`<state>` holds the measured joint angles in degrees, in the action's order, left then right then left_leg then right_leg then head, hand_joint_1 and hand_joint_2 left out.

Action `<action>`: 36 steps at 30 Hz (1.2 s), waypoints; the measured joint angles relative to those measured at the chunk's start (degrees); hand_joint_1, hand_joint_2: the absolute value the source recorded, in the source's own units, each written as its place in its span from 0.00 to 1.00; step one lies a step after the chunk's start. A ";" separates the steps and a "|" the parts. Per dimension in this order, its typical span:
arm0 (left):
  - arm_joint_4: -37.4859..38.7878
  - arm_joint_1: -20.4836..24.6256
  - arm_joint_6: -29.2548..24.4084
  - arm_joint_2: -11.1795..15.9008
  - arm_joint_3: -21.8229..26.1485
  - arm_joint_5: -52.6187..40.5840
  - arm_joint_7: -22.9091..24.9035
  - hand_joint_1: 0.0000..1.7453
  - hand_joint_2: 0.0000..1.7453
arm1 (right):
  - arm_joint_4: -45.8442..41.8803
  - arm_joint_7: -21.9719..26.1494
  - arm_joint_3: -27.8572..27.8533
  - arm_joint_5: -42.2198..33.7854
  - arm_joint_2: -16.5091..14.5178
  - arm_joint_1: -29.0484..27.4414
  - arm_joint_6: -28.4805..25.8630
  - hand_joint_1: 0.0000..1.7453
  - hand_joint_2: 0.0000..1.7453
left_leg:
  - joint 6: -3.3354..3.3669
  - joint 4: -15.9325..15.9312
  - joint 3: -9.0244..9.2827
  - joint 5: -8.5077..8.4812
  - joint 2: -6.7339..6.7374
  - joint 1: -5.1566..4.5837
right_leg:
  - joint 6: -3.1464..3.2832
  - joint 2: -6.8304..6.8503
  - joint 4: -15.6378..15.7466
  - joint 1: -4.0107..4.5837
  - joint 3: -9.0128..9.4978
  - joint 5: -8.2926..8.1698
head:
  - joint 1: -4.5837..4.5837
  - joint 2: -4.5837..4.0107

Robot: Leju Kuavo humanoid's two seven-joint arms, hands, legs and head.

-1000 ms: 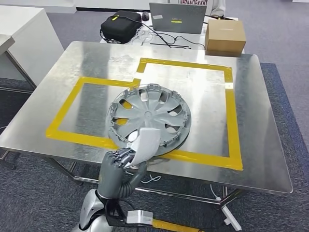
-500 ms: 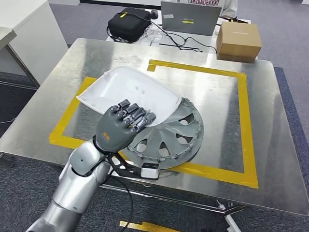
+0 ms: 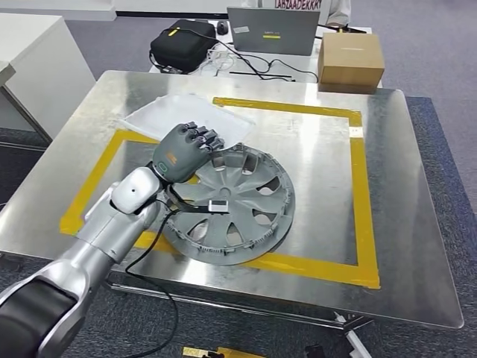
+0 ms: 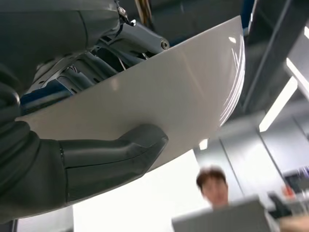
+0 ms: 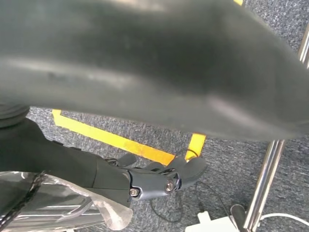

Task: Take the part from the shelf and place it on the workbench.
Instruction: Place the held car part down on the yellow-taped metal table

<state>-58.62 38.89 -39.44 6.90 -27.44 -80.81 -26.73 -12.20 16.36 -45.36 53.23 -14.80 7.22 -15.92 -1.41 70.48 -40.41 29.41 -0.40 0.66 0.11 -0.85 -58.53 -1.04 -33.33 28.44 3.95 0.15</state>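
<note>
The part is a flat white plastic panel (image 3: 185, 115), held level just above the steel workbench (image 3: 393, 224) at its far left. My left hand (image 3: 182, 153) grips its near edge, fingers on top. In the left wrist view the thumb (image 4: 116, 154) presses against the underside of the panel (image 4: 175, 92). The panel overlaps the far-left rim of a grey wheel cover (image 3: 247, 209) lying on the bench. My right hand (image 5: 156, 179) hangs low beside the bench, above the carpet, with its fingers stretched out and nothing in them.
Yellow tape (image 3: 360, 186) outlines a zone on the bench. Behind the bench stand a cardboard box (image 3: 349, 60), a laptop (image 3: 273, 31) and a black bag (image 3: 179, 43). A white cabinet (image 3: 33, 67) is at the left. A person (image 4: 213, 186) sits beyond the bench.
My left arm has reached forward over the bench, carrying the white panel from the near edge to the far-left side of the wheel cover. The camera has shifted slightly too.
</note>
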 joint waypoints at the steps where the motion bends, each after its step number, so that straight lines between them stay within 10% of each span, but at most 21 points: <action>1: 3.28 1.33 0.29 0.42 -0.42 1.20 -0.04 1.00 1.00 | 0.00 -0.05 0.13 0.03 -0.01 0.00 0.11 0.00 0.00 | 0.16 -3.85 1.61 -2.08 0.01 -0.04 | -0.12 -0.10 0.00 0.02 0.20 0.14 | -0.04 0.00; 3: 9.85 3.93 0.88 1.28 -1.18 3.99 -0.40 1.00 1.00 | 0.01 -0.49 0.33 0.07 -0.02 0.07 0.47 0.00 0.00 | 0.59 -9.52 4.02 -4.06 0.03 -0.28 | -0.56 -0.25 -0.09 0.20 0.25 0.34 | -0.07 0.00; 8: 19.77 7.20 2.00 2.89 -1.98 7.59 -1.87 1.00 1.00 | 0.01 -1.12 0.63 0.11 0.04 0.01 1.25 0.00 0.00 | 1.86 -11.69 4.86 -3.81 0.03 -0.11 | -1.95 -0.06 -1.25 0.44 -0.90 1.45 | -0.14 0.00; 13: 24.89 8.83 6.82 3.24 -3.18 9.25 -1.48 1.00 1.00 | 0.00 -1.29 0.73 0.03 0.08 0.07 1.48 0.00 0.00 | 2.70 -11.89 5.04 -3.69 0.05 -0.11 | -2.54 0.33 -16.24 0.39 -9.34 6.70 | -0.31 0.00; 14: 25.50 8.97 8.74 3.36 -3.27 10.12 -1.46 1.00 1.00 | 0.00 -1.15 0.73 -0.01 0.09 0.01 1.57 0.00 0.00 | 2.68 -11.87 5.09 -3.65 0.03 -0.13 | -2.49 0.35 -15.59 0.39 -9.40 5.46 | -0.32 0.00; 18: 27.30 9.77 13.91 4.48 -3.61 12.76 -1.44 0.00 1.00 | 0.00 -0.68 0.74 -0.11 0.13 0.21 1.73 0.00 0.00 | 2.04 -11.75 5.36 -3.27 -0.09 -0.33 | -1.64 0.35 -1.58 0.48 -3.03 -1.45 | -0.31 0.00; 22: 28.28 10.18 13.33 6.16 -3.89 13.92 -1.14 0.00 0.00 | 0.00 -0.79 0.74 -0.20 0.16 0.10 1.80 0.00 0.00 | 0.92 -11.63 5.25 -3.11 -0.06 -0.38 | -0.70 0.21 0.17 0.51 -1.90 -1.51 | -0.21 0.00; 28: 28.31 9.38 7.73 6.86 -4.17 16.09 -0.80 0.00 0.00 | 0.00 -1.19 1.11 -0.05 0.17 0.09 1.86 0.00 0.00 | -0.39 3.75 -1.71 3.57 0.04 -0.01 | 0.30 0.46 0.44 0.24 -1.21 -1.52 | 0.25 0.00; 33: 26.53 9.12 5.98 6.97 -4.45 17.26 -0.28 0.00 0.00 | 0.00 -1.78 1.43 0.02 0.15 0.09 1.49 0.00 0.00 | 0.07 -9.18 4.14 -3.57 0.02 -0.05 | -0.16 0.27 -0.18 0.42 -1.36 -1.38 | 0.22 0.00; 36: 24.21 8.21 5.31 7.01 -4.55 18.35 -0.97 0.00 0.00 | 0.02 -1.75 1.56 -0.11 0.15 0.02 1.19 0.00 0.00 | 0.75 -11.15 4.67 -3.91 -0.04 -0.30 | -0.97 0.21 -0.24 0.54 -1.79 -1.71 | 0.18 0.00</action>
<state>-34.41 47.10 -34.14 13.90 -31.99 -62.46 -27.70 -12.18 14.61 -43.80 53.11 -14.64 7.24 -14.73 -0.65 59.34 -35.74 25.50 -0.44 0.36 -0.86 -0.64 -58.77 -0.50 -35.12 26.73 4.13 0.15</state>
